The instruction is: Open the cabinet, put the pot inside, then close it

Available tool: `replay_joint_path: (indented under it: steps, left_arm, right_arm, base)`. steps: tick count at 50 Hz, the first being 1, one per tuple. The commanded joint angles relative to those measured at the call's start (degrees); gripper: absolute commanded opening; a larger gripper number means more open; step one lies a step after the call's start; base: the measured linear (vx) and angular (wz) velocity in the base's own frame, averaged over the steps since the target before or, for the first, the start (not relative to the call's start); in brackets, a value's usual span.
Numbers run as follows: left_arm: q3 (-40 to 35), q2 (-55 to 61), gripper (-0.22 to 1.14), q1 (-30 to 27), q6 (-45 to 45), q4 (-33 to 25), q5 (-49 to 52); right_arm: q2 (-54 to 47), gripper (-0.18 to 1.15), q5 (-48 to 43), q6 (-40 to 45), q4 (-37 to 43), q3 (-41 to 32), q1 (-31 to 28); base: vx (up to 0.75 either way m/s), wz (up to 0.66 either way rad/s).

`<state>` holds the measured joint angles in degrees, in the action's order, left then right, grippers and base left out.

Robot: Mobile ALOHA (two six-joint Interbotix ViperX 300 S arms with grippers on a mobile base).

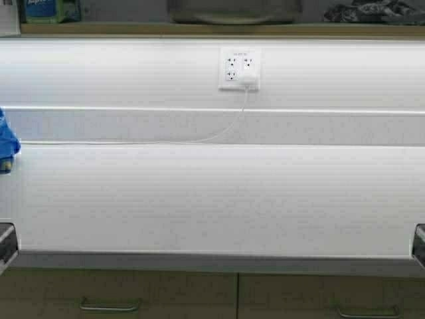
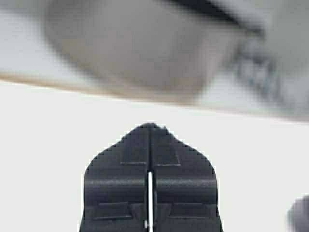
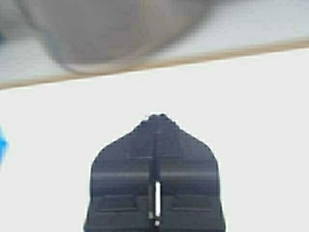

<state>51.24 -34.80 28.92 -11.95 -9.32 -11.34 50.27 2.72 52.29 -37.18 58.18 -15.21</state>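
Note:
The grey pot [image 1: 232, 10] stands on the cabinet's wooden shelf [image 1: 133, 28] at the top middle of the high view; only its lower part shows. The cabinet doors are mostly out of view. The pot shows blurred in the left wrist view [image 2: 135, 48] and the right wrist view [image 3: 111, 34], above the shelf edge [image 2: 48, 83] [image 3: 251, 50]. My left gripper [image 2: 149, 126] is shut and empty, well below the shelf. My right gripper [image 3: 157, 117] is also shut and empty. In the high view only dark bits of the arms show, at the left edge [image 1: 5, 242] and the right edge [image 1: 420, 244].
A white counter [image 1: 212, 199] runs across in front of me, with a wall outlet [image 1: 240, 68] and a white cable behind it. A blue thing [image 1: 6, 146] sits at the left edge. Base drawers with bar pulls [image 1: 109, 306] lie below. A box [image 1: 50, 10] and a dark item [image 1: 375, 12] share the shelf.

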Motion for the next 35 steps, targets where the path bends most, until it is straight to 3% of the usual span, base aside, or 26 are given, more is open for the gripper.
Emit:
replay_joint_path:
  steps: [1, 20, 35]
  left_arm:
    - [-0.8, -2.4, 0.04, -4.2, 5.9, 0.0, 9.1]
    - [-1.7, -7.6, 0.04, -27.0, 17.1, 3.3, 21.2]
    - [-7.6, -7.7, 0.04, -40.3, 18.8, 4.2, 26.4]
  right_arm:
    - [0.5, 0.08, 5.2, -3.6, -1.1, -1.8, -0.4]
    - [0.1, 0.08, 15.1, -9.4, -1.1, -6.7, 0.9]
    - [-2.2, 0.08, 16.5, -15.9, -1.1, -12.3, 12.9]
  base:
    - [-0.18, -0.06]
    - [-0.21, -0.05]
    - [-0.21, 0.01]
